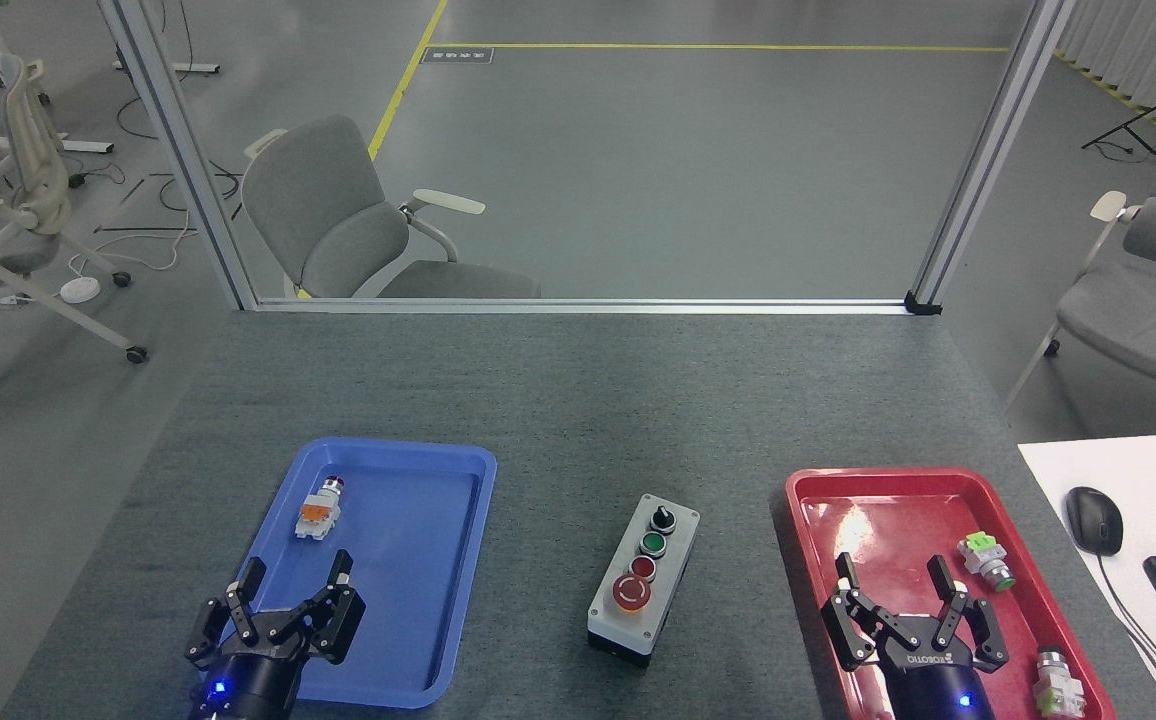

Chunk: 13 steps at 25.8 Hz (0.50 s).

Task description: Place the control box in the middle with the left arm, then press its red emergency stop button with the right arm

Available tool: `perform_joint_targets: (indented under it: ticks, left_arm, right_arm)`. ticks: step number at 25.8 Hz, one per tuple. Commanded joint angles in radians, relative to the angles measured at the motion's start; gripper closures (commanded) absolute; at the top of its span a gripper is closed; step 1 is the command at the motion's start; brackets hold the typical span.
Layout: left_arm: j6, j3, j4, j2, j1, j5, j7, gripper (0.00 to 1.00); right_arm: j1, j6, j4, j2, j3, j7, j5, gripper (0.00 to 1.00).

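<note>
Both sets of fingers are spread wide and hold nothing: the left gripper (296,592) over the blue tray's (443,580) near left rim, the right gripper (893,590) over the red tray (873,485). The control box (644,578) sits on the grey table (558,400) between the trays (red emergency stop button (631,593) nearest me).

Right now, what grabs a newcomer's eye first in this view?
The blue tray at left and red tray at right, each with an open gripper over its near end: left gripper, right gripper. Between them stands the control box, its red emergency stop button nearest the robot.
</note>
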Motion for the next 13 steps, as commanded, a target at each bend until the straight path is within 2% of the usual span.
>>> perform_joint_targets:
  ticks: [1,6,13]
  left_arm:
    - [-0.001,0.0,0.003,-0.003,-0.001,0.001,0.004,0.01]
    - [-0.001,0.0,0.006,-0.003,-0.002,0.001,0.005,0.01]
    - [-0.001,0.0,0.004,-0.003,-0.002,0.001,0.005,0.01]
  right_arm:
    - [0.004,0.017,0.003,-0.009,0.004,0.006,-0.001,0.01]
    - [-0.005,0.191,0.0,-0.028,0.093,0.004,-0.001,0.01]
    - [0.011,0.195,-0.006,-0.028,0.133,0.004,0.001,0.01]
